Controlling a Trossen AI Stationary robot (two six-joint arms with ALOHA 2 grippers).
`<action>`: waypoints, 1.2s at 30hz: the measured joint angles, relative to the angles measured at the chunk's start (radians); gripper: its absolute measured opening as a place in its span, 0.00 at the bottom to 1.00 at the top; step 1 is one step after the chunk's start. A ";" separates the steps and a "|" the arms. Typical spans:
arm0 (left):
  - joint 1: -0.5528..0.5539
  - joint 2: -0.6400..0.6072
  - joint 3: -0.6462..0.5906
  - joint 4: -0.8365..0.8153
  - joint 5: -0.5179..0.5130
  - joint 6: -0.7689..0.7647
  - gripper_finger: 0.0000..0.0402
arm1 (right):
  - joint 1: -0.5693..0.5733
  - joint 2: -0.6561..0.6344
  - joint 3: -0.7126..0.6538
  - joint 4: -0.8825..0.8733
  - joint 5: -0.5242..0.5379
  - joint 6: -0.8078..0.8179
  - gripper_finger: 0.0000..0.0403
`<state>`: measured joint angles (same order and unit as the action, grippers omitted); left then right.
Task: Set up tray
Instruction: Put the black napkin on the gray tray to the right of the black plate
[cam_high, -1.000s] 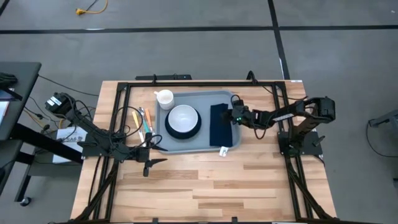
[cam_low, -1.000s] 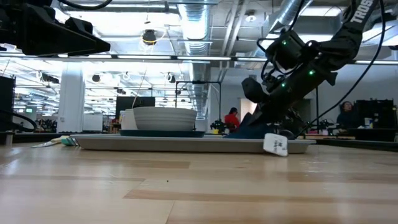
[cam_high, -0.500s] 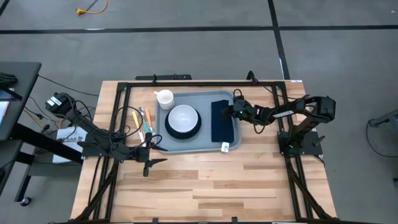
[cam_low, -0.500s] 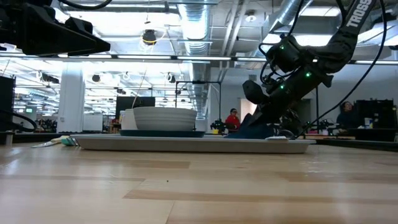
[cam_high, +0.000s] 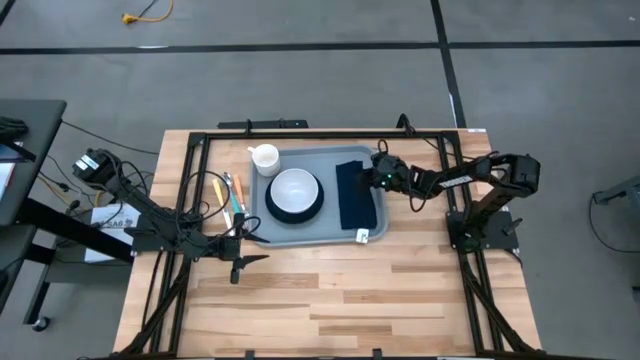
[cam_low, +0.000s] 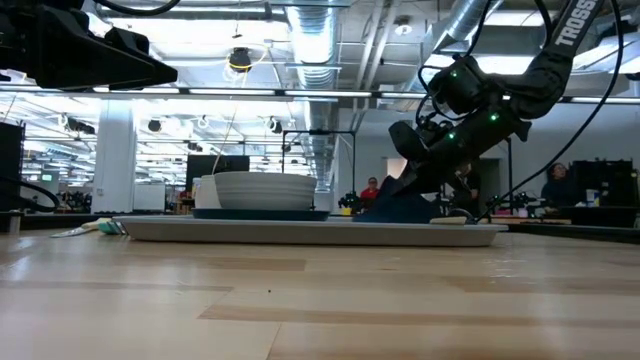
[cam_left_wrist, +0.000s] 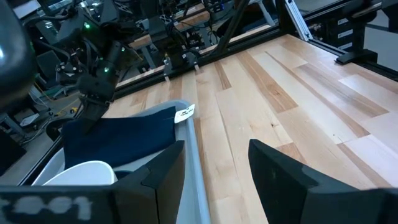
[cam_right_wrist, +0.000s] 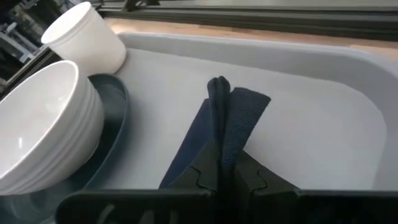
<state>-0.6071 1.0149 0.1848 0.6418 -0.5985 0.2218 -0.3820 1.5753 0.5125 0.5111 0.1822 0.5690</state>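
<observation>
The right tool (cam_right_wrist: 219, 163) is clenched on a fold of the napkin (cam_right_wrist: 233, 121) over the tray (cam_high: 310, 232). The left tool (cam_high: 246, 251) is held released beside the tray's left edge, above the surface (cam_high: 400, 300).

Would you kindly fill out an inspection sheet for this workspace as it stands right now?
Surface: wooden table inside a black frame.
Job's things: tray holding a white bowl on a dark plate, a dark blue napkin, and a white cup at the tray's far corner.
Clutter: cutlery on the table beside the tray; a white tag at the napkin's near end.
Grippers: right gripper shut on the napkin, pinching up a fold; left gripper open, off the tray's near left corner.
Cables: run from the left arm off the table.
Surroundings: grey floor; people far behind in the low view.
</observation>
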 joint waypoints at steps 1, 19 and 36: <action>0.000 0.000 0.000 0.000 0.000 0.000 0.42 | 0.000 0.000 0.000 -0.001 0.000 0.010 0.00; 0.000 0.000 0.000 0.000 0.000 0.000 0.42 | 0.054 0.036 0.064 -0.019 0.111 0.110 0.00; 0.000 0.000 0.000 -0.033 0.012 -0.019 0.42 | 0.017 0.254 0.222 -0.153 0.157 0.112 0.00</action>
<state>-0.6071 1.0153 0.1848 0.6090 -0.5861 0.2028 -0.3653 1.8296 0.7341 0.3582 0.3392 0.6807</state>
